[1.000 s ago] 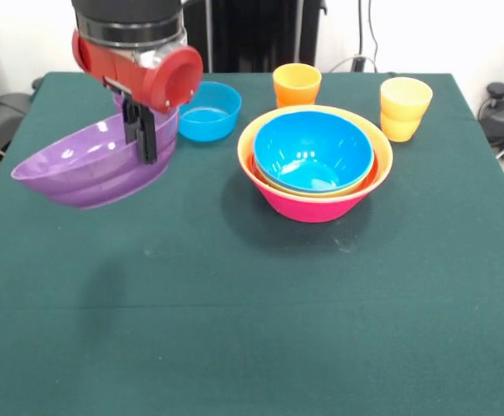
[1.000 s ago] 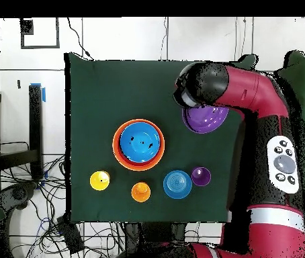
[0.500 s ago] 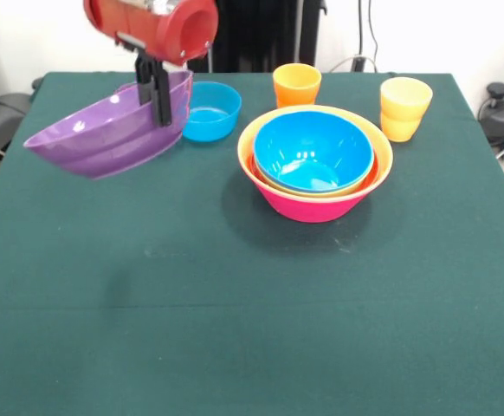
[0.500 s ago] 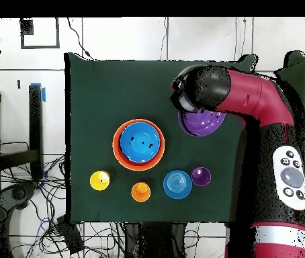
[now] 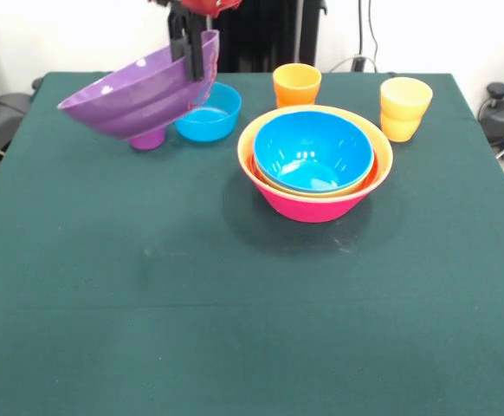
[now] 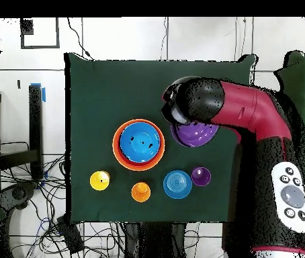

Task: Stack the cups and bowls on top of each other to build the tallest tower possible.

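Note:
My gripper (image 5: 192,45) comes down from the top edge, shut on the right rim of a large purple bowl (image 5: 135,97). The bowl hangs tilted above the table's far left, over a purple cup (image 5: 148,138) that it partly hides. In the overhead view the arm covers the gripper, and the purple bowl (image 6: 197,134) shows beside the tower (image 6: 138,144). The tower's base is a pink bowl (image 5: 313,206) holding an orange bowl (image 5: 384,159) and a blue bowl (image 5: 313,152). An orange cup (image 5: 296,84) and a yellow cup (image 5: 404,107) stand upright behind it.
A small blue bowl (image 5: 213,113) sits right of the purple cup, just under the held bowl's rim. The dark green table (image 5: 235,329) ends close behind the cups. Cables (image 6: 95,235) lie on the floor around the table.
The gripper has risen and moved right toward the tower with the purple bowl. The purple cup has come into sight beneath it.

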Available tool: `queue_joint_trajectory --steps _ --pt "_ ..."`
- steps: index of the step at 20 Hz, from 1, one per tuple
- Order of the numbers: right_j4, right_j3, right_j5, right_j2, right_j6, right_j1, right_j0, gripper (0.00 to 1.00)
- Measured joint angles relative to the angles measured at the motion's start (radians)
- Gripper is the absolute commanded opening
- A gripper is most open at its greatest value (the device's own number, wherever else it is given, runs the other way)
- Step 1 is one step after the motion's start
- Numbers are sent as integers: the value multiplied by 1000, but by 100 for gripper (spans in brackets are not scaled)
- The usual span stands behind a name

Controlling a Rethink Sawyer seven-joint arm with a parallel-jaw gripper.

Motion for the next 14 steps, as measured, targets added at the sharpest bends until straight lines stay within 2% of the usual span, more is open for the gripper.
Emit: queue_joint_trajectory --steps 4,14 --pt "1 53 0 12 0 -32 0 0" --pt "0 96 0 37 0 -48 5 0"
